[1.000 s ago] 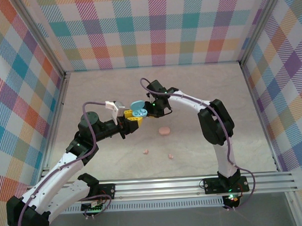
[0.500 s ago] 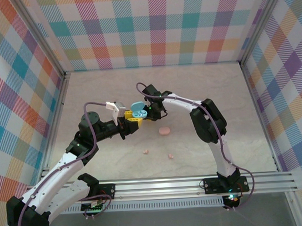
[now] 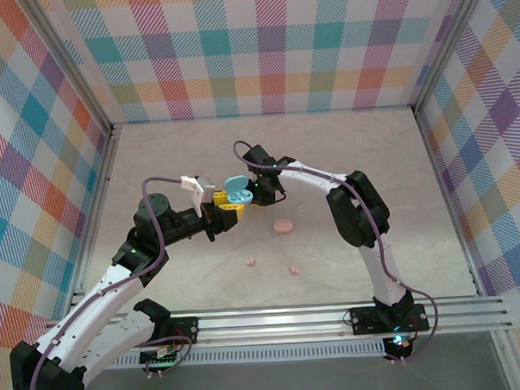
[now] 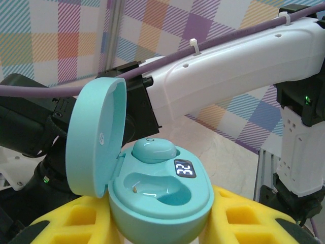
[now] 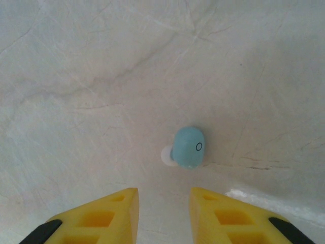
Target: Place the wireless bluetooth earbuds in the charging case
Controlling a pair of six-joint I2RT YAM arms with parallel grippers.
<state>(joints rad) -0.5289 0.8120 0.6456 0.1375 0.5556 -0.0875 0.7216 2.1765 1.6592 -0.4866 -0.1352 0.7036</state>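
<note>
Shifted left, right pincer gapes, blue earbud just ahead; left pincer clamps case.

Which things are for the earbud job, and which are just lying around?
Job now: open blue case, held by the left end effector; blue bud seated inside; loose blue bud.
Lying about, waiting: closed pink case; two pink buds.

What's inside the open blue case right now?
One light blue earbud sits seated at the back of the blue case; the near slot is empty. The bud covers whatever lies beneath it.
</note>
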